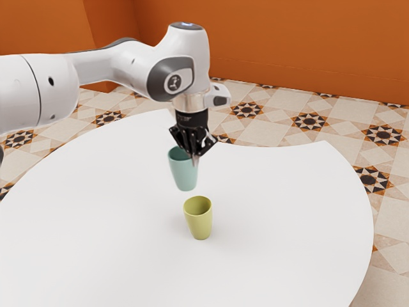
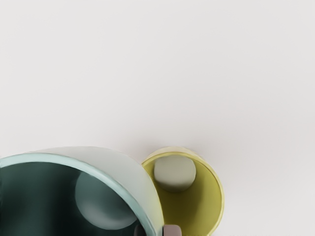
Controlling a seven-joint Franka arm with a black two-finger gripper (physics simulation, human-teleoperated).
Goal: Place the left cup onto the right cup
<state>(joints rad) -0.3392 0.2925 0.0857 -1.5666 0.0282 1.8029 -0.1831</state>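
The teal cup (image 1: 182, 171) hangs in the air, mouth up and close to upright, with its base clear of the white table (image 1: 96, 249). The black gripper (image 1: 193, 155) holds it by the rim. The fingers stand narrow, one inside the mouth and one outside, pinching the cup's wall at about 3 o'clock on the rim as the exterior view shows it.

In the wrist view the teal cup (image 2: 115, 169) sits large and close under the hand, with its dark inside and pale round bottom open to view.

The yellow-green cup (image 1: 198, 219) stands upright on the table, mouth up, at about 5 o'clock from the teal cup in the exterior view. Its rim is just below the level of the teal cup's base there. The two cups are near each other but not touching.

In the wrist view the yellow-green cup (image 2: 209, 201) appears smaller and lower down. The teal cup's wall covers part of its rim on the side nearest the gripper.

The white arm (image 1: 96, 67) comes in from about 9 o'clock of the exterior view and bends down at the wrist over the cups.

The round table is bare around them (image 2: 157, 73). Beyond its edge, towards 1 o'clock, lie a patterned tile floor (image 1: 307, 121) and an orange wall (image 1: 287, 32).
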